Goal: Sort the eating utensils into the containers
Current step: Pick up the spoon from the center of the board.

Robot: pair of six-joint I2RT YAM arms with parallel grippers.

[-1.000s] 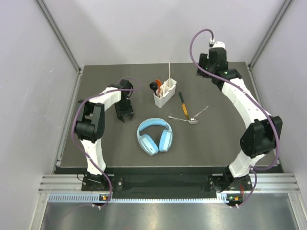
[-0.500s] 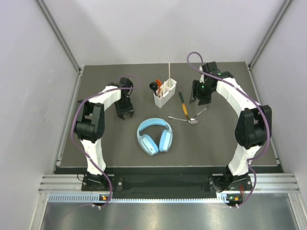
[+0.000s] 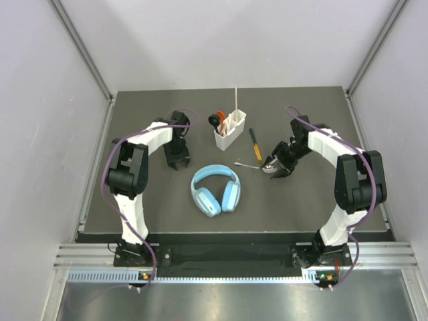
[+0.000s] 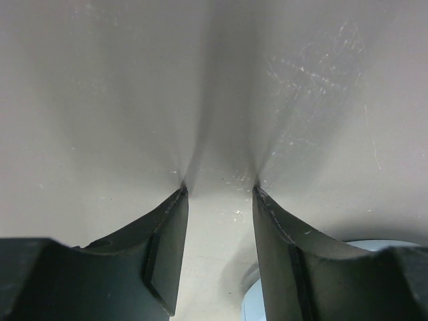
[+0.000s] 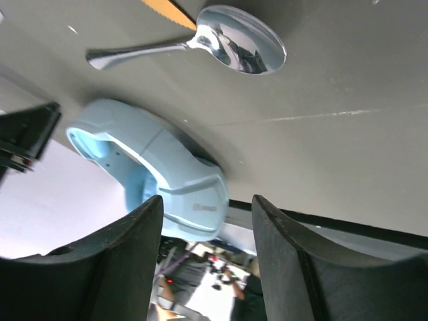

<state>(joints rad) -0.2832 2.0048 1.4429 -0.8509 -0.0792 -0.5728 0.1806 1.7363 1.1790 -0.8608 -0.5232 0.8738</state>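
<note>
Blue headphones (image 3: pixel 215 189) nearest, mid-bench (image 3: pixel 314 200); beyond, left claw (image 3: pixel 177 162) spread, empty; right claw (image 3: pixel 276 166) spread, holding nothing, just beside metal spoon (image 3: pixel 269 169) flat on bench; knife (image 3: pixel 255 145) just past it; farthest, white caddy (image 3: pixel 229 132) with cutlery standing inside.

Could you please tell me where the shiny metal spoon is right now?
In the top view the metal spoon lies right of centre, its bowl by the open right gripper, near the knife and right of the headphones.
</note>
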